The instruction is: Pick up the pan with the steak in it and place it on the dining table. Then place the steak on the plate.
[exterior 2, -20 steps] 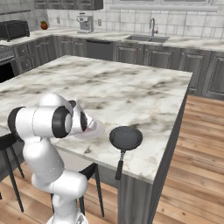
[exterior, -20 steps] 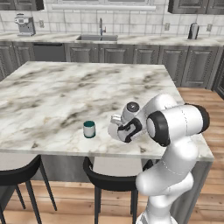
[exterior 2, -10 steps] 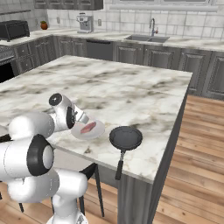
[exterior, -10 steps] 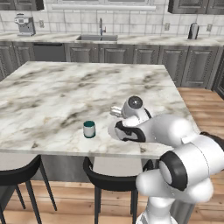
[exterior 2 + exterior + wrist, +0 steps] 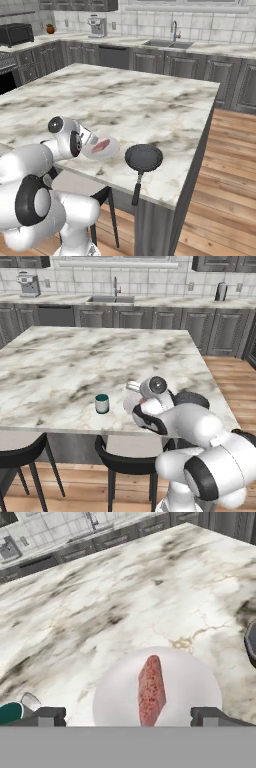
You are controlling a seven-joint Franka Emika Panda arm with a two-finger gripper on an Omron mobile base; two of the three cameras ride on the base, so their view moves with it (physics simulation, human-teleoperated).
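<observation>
From the left base the arm hid the plate (image 5: pixel 131 402) near the desk's (image 5: pixel 75 356) near edge, from the right base the steak (image 5: pixel 100 146) lay on it beside the pan (image 5: pixel 144 156), and from the hand the tool (image 5: pixel 128 716) stood spread and empty, the steak's length running straight away between its tips.

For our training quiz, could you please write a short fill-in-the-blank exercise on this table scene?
1. The steak lies on the white ____.
2. The pan on the dining table is ____ of food.
3. The pincer above the plate is ____.
4. The small cup is coloured ____.

Missing words: plate; empty; open; teal
</observation>
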